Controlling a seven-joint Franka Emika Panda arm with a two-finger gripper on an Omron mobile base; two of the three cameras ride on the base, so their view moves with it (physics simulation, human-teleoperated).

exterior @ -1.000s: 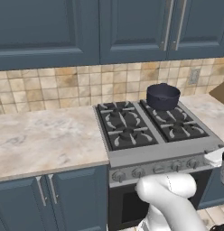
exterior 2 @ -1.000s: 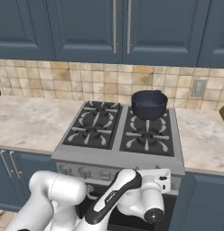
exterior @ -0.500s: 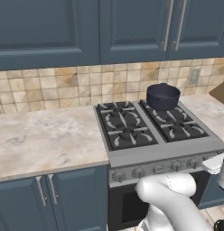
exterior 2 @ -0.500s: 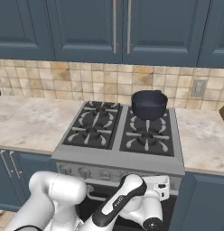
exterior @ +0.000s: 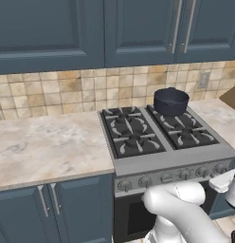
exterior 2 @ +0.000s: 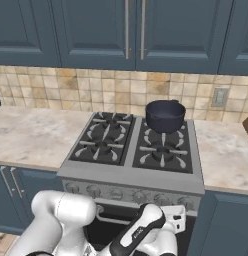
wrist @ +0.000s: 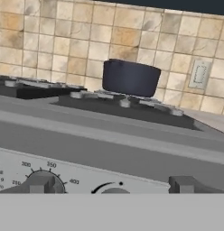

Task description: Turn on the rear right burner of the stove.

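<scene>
hand lowered since 0.5 s ago, brought level with knob panel | gripper spread: cannot be told | rear right burner above and beyond hand, under pot | knob approach judged underway

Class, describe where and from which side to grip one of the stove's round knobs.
Pinch the knob across its round rim, approaching straight at the front of the stove: the knobs protrude forward in a row from its upright front panel.

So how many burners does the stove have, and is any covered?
4: front left, rear left, front right, and the rear right burner, largely covered by a dark pot.
</scene>
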